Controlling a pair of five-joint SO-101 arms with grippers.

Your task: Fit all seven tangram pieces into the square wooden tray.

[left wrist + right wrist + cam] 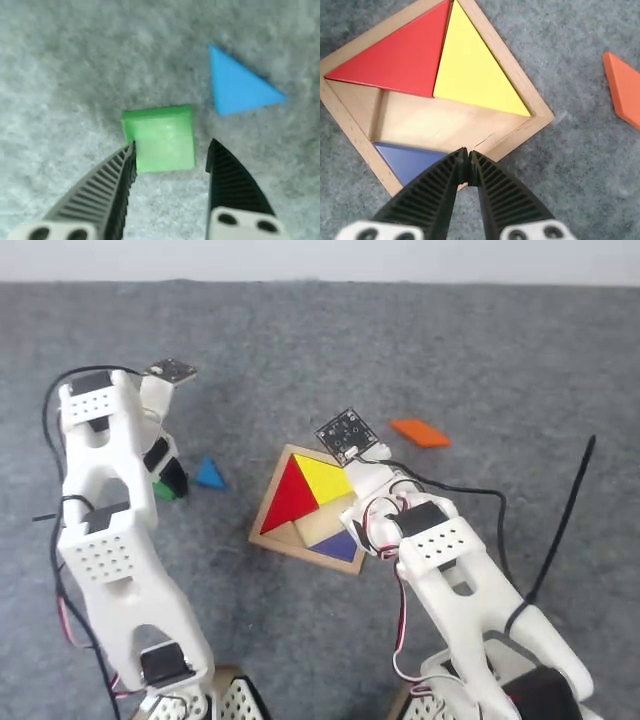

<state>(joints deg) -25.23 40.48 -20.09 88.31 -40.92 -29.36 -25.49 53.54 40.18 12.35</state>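
The square wooden tray (270, 523) (532, 116) lies mid-table holding a red triangle (288, 495) (402, 57), a yellow triangle (326, 478) (472, 70) and a dark blue triangle (338, 544) (410, 160). My right gripper (468, 153) is shut and empty, just above the tray's edge beside the dark blue piece. My left gripper (170, 145) is open, its fingers straddling a green square (161, 139) (163, 490) on the carpet. A light blue triangle (209, 474) (237, 86) lies just beyond the green square. An orange parallelogram (420, 432) (624, 87) rests right of the tray.
Grey carpet covers the whole table. Black cables (560, 530) trail from the right arm toward the front right. The left arm's white body (105, 530) stands over the table's left side.
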